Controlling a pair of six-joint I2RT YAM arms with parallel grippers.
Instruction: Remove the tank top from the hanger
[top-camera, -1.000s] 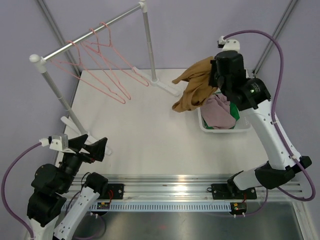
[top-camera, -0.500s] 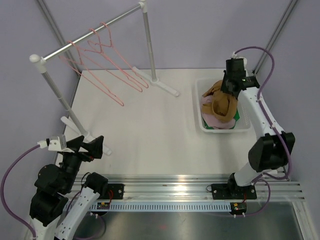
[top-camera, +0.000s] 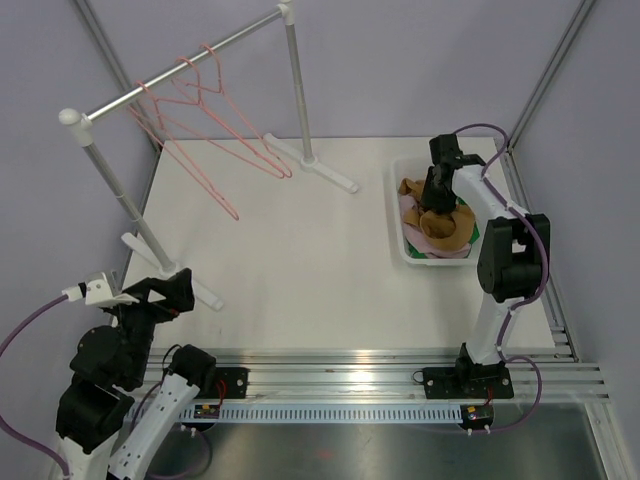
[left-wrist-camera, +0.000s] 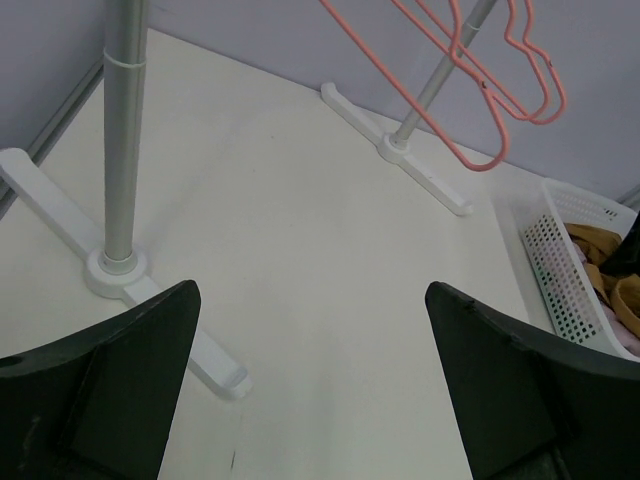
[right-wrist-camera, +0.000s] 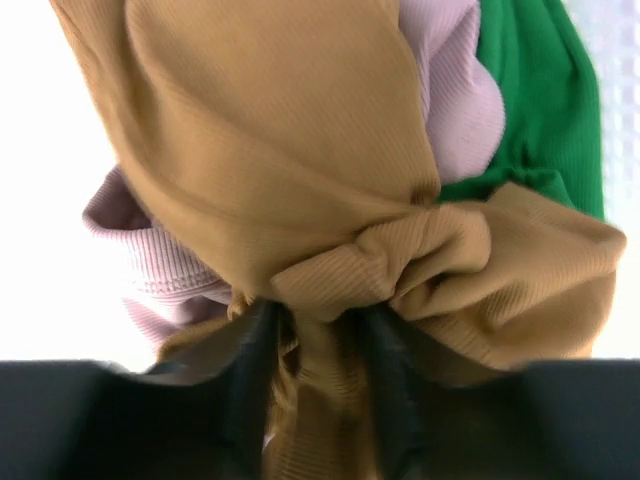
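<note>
At the lower left of the top view, the left hand (left-wrist-camera: 310, 300) hangs spread wide and empty over the tabletop (top-camera: 300, 260), close to the near foot of the rack (left-wrist-camera: 120, 270). Between it and the basket (top-camera: 395, 210) at the right edge lies a broad bare stretch, the best room for any sweep.

Further back, the right hand (right-wrist-camera: 318, 330) reaches down into the basket. A gathered fold of the tan tank top (right-wrist-camera: 270, 150) sits between its fingers (right-wrist-camera: 255, 350); whether they pinch it or have let go cannot be told. The tank top lies heaped on a pink garment (right-wrist-camera: 450, 110) and a green one (right-wrist-camera: 530, 90), well clear of any hanger.

It looks light, limp ribbed knit that drapes and bunches; a pinch on a thick fold would hold best, though lower layers may snag. The basket walls crowd the right hand.

Farthest, upper left, the pink hangers (top-camera: 215, 150) hang bare on the rail (top-camera: 180, 68), so the removal looks done.
</note>
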